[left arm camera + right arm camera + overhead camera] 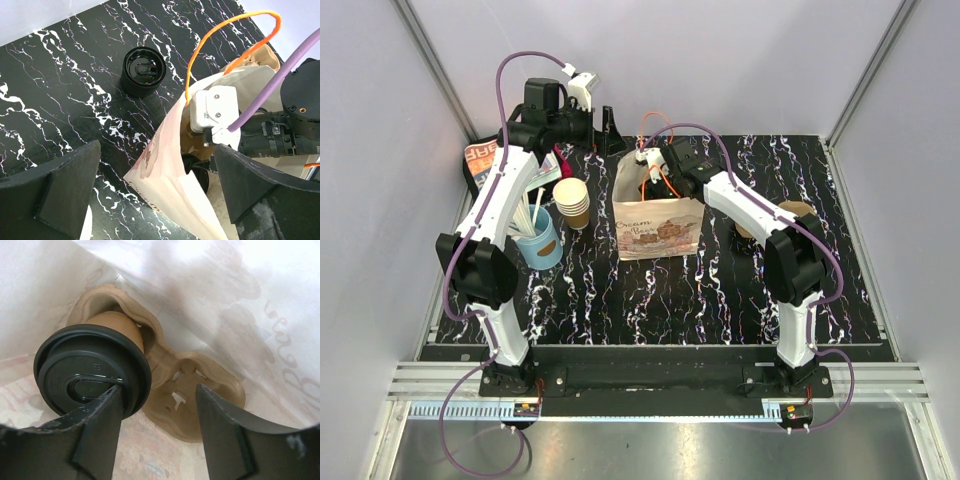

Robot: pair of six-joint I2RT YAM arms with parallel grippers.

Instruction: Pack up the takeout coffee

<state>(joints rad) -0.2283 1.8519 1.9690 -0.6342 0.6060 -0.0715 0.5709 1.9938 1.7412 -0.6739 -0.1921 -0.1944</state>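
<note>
Left gripper (157,165): jaws spread wide, gripping nothing. They hang in the air, clear of the bag's rim.
Bag (655,230): stands upright mid-table with its mouth open, giving you room to reach in.
Coffee (92,367): inside the bag, lid on, seated in one hole of the tray (185,375). The hole beside it is empty.
Right gripper (159,390): down inside the bag, jaws apart and clamping nothing. Lift straight up to avoid tipping the coffee.
</note>
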